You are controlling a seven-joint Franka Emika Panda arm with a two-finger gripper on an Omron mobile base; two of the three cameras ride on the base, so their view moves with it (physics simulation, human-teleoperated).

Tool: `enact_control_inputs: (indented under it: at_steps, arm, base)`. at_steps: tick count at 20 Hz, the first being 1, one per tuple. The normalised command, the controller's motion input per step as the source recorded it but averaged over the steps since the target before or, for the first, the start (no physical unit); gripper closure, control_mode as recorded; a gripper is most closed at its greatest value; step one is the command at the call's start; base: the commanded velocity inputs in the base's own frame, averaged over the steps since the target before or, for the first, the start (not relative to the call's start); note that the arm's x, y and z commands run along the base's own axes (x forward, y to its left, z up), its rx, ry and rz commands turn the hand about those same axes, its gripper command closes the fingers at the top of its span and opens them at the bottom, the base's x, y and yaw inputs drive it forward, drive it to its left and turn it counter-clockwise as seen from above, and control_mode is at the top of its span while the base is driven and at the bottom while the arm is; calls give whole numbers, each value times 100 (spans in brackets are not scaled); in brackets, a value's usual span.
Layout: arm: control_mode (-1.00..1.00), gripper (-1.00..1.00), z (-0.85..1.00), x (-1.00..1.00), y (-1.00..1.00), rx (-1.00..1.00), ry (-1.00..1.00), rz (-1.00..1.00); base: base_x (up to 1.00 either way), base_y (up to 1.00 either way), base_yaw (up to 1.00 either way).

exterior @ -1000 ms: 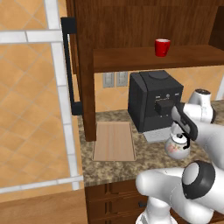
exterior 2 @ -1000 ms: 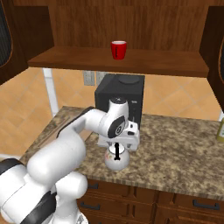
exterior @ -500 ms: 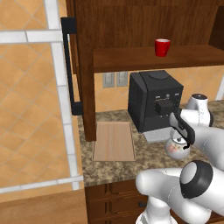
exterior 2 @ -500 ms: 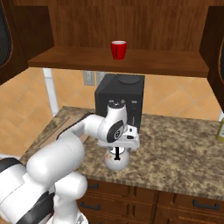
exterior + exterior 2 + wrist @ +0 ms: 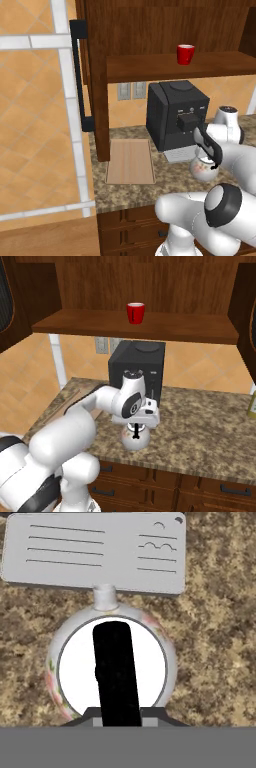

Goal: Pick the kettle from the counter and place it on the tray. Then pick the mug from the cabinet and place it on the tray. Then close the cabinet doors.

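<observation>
The small white kettle (image 5: 202, 170) (image 5: 136, 441) (image 5: 75, 662) stands on the granite counter (image 5: 125, 192) just in front of the coffee machine. My gripper (image 5: 136, 429) (image 5: 117, 717) (image 5: 212, 155) hangs straight over it, shut on its black arched handle (image 5: 115, 667), which runs between the fingers. To the left the tan wooden tray (image 5: 130, 161) lies flat on the counter. A red mug (image 5: 185, 54) (image 5: 135, 312) sits on the cabinet shelf (image 5: 150, 67) (image 5: 100, 323). The cabinet doors (image 5: 77, 75) (image 5: 10, 301) stand open.
A big black coffee machine (image 5: 175, 115) (image 5: 137, 363) stands right behind the kettle, its grey drip grate (image 5: 95, 552) close to the spout. A bottle (image 5: 252, 403) sits at the counter's far right. Drawer fronts run below the counter edge.
The fingers have closed from wide open onto the kettle's handle. The hand has sunk a little toward the kettle, which has shifted slightly to the right.
</observation>
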Motion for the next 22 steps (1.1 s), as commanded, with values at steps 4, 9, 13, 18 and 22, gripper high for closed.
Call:
enact_control_inputs:
  at_steps: [4,9,13,18,22]
  arm:
    - [-100,100,19,-15,4,7,8,4]
    - [-100,100,52,-46,24,2,10,6]
    - [-100,100,41,-43,47,2,3,8]
    - [-100,100,23,-20,74,2,0,1]
    - [-100,100,1,-6,91,0,-13,0]
  base:
    - [0,0,0]
    - [0,0,0]
    - [0,0,0]
    - [0,0,0]
    - [0,0,0]
